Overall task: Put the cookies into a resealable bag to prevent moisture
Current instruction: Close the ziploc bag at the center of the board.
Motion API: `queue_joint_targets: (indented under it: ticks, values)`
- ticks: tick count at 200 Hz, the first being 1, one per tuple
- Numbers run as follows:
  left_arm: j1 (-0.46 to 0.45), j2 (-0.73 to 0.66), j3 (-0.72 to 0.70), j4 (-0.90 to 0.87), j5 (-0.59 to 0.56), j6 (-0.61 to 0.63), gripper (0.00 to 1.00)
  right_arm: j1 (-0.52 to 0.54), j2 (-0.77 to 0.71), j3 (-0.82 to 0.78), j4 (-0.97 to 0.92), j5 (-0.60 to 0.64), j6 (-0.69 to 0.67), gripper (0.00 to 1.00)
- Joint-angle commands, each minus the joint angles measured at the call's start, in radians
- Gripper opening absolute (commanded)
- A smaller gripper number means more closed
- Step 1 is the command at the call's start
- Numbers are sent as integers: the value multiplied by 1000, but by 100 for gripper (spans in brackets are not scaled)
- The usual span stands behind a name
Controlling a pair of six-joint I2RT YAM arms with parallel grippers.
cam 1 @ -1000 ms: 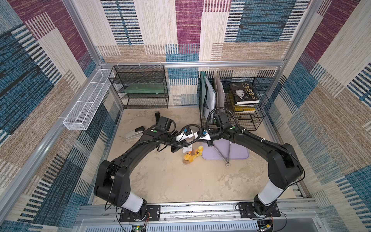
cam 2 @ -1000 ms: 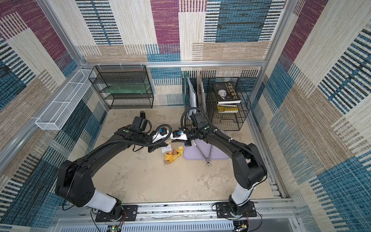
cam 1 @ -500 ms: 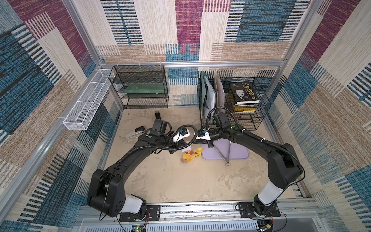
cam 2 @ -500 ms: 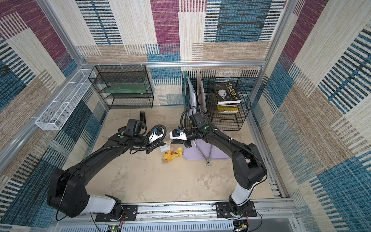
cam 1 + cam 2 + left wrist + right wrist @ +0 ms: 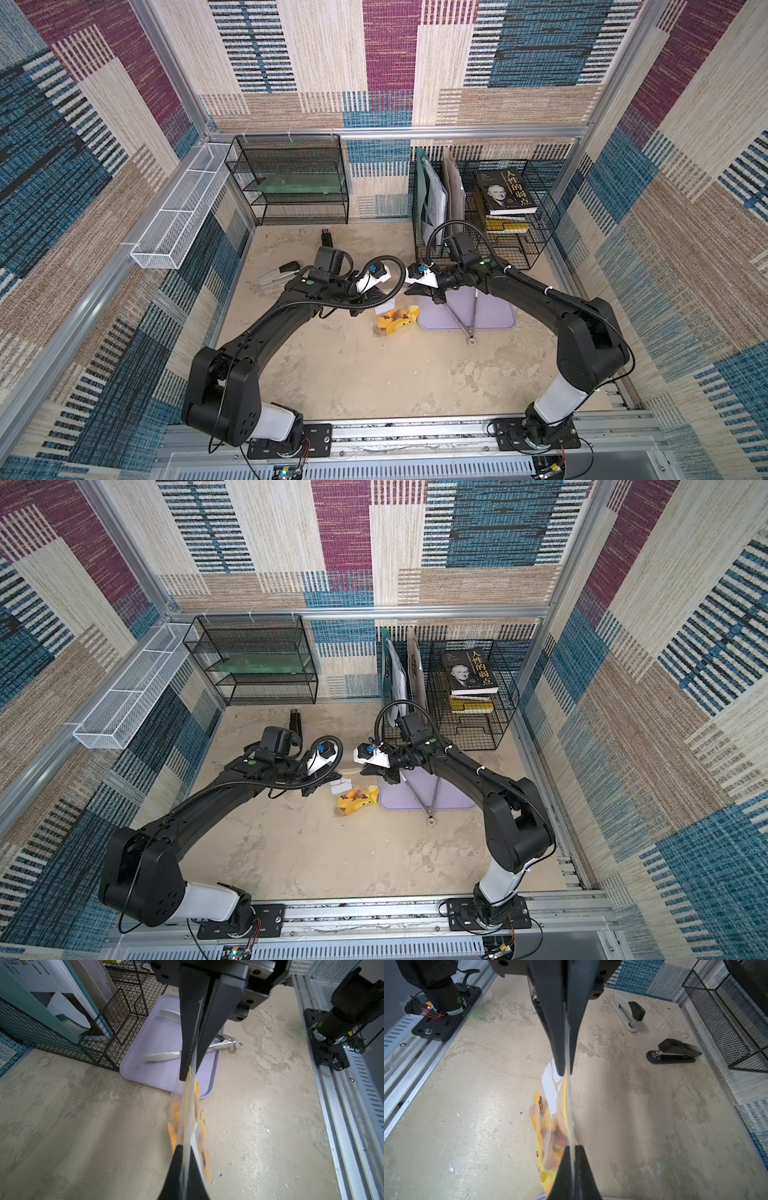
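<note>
The resealable bag (image 5: 395, 322) (image 5: 358, 802), clear with yellow print and a white patch, hangs just above the table with its top edge stretched between both grippers. Orange and brown cookies (image 5: 176, 1114) (image 5: 557, 1133) show inside it. My left gripper (image 5: 185, 1150) is shut on the bag's (image 5: 188, 1105) top edge, and in a top view it (image 5: 363, 306) is left of the bag. My right gripper (image 5: 572, 1149) is shut on the same edge of the bag (image 5: 550, 1109), at its other end (image 5: 411, 291). In each wrist view the other gripper's fingers pinch the far end.
A lilac tray (image 5: 494, 311) with metal tongs (image 5: 459, 324) lies right of the bag. Two staplers (image 5: 629, 1012) (image 5: 675, 1051) lie at the back left. A black mesh shelf (image 5: 291, 183) and a wire basket of books (image 5: 511, 216) stand along the back wall.
My left gripper has barely moved. The right gripper and the bag have barely moved.
</note>
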Motion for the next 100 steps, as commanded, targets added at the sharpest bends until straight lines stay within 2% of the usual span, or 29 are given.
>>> queue_joint_targets:
  ticks: [1,9,13,21,32,35,41,44,97,100]
  values:
    - [10,-5,5,-14,4,11,0,-17,-22,-12,6,17,35,18]
    - [12,-6,8,-17,8,11,0,-19,-23,-13,3,27,39,54]
    - [12,-6,8,-17,9,11,0,-19,-24,-16,5,32,43,58]
    - [11,-7,10,-16,11,11,0,-20,-26,-17,-8,38,32,58]
    - [11,-6,10,-15,8,12,0,-21,-25,-14,-26,55,23,46]
    - [12,-5,10,-15,5,13,0,-22,-24,-13,-32,58,22,35]
    - [14,-3,10,-16,3,15,0,-26,-24,-10,-40,67,20,5]
    - [13,-3,10,-17,2,16,0,-28,-23,-9,-42,72,20,0]
    - [16,-3,12,-16,-8,17,0,-46,-24,-13,-96,129,24,0]
    - [17,-5,13,-17,-7,19,0,-47,-24,-12,-97,137,30,5]
